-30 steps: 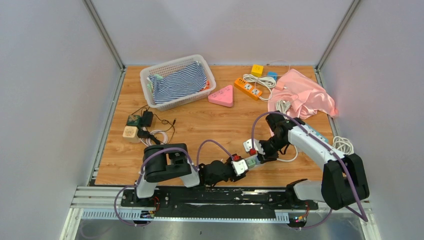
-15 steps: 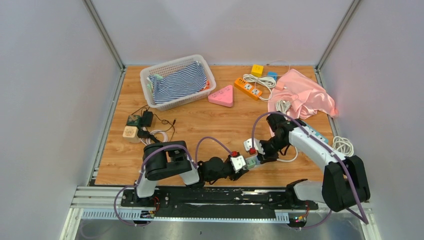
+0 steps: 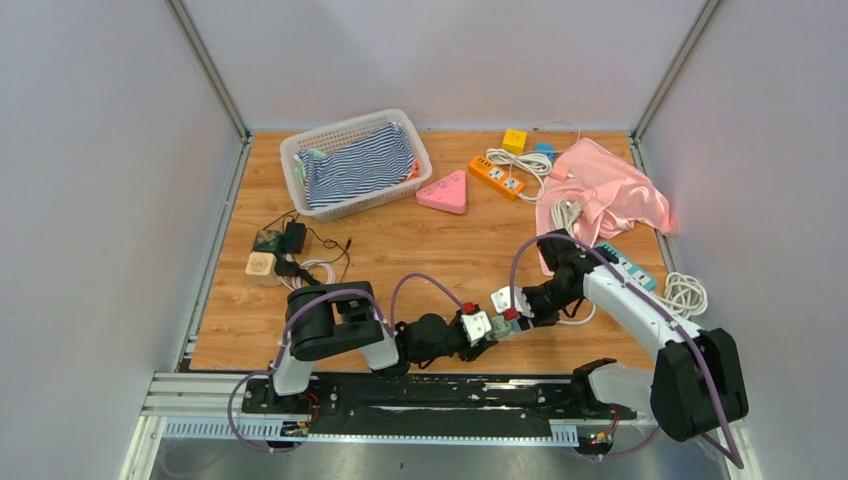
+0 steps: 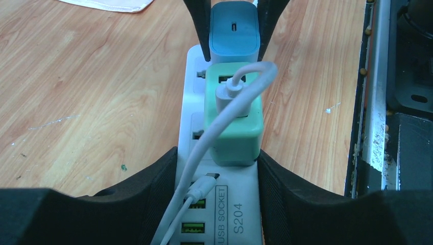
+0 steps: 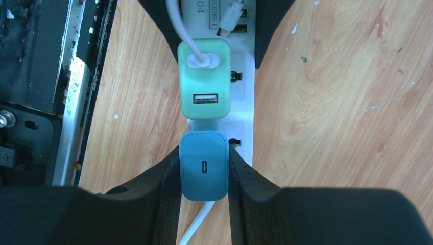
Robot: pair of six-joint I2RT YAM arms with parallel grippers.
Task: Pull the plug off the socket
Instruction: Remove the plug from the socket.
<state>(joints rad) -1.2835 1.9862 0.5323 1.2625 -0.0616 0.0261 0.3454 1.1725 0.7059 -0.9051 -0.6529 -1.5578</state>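
Observation:
A white power strip (image 4: 240, 214) marked "USB SOCKET S204" lies near the table's front edge, and it also shows in the top view (image 3: 497, 322). My left gripper (image 4: 217, 158) is shut on its sides. A green adapter (image 4: 232, 127) with a white cable (image 4: 204, 148) sits plugged in at the middle of the strip. A blue plug (image 5: 204, 166) stands over the strip's end socket. My right gripper (image 5: 204, 163) is shut on its two sides. I cannot tell how deep its pins sit. The green adapter (image 5: 204, 87) lies just beyond it.
A white basket (image 3: 300, 150) with striped cloth stands at the back left. A pink triangle (image 3: 444, 192), an orange strip (image 3: 497, 177) and a pink cloth (image 3: 605, 190) lie at the back. Small chargers (image 3: 280, 250) lie on the left and a coiled cable (image 3: 685, 295) on the right. The metal rail (image 5: 66, 102) is close by.
My left gripper has stayed in place with the strip. My right wrist has moved only a little, still on the blue plug.

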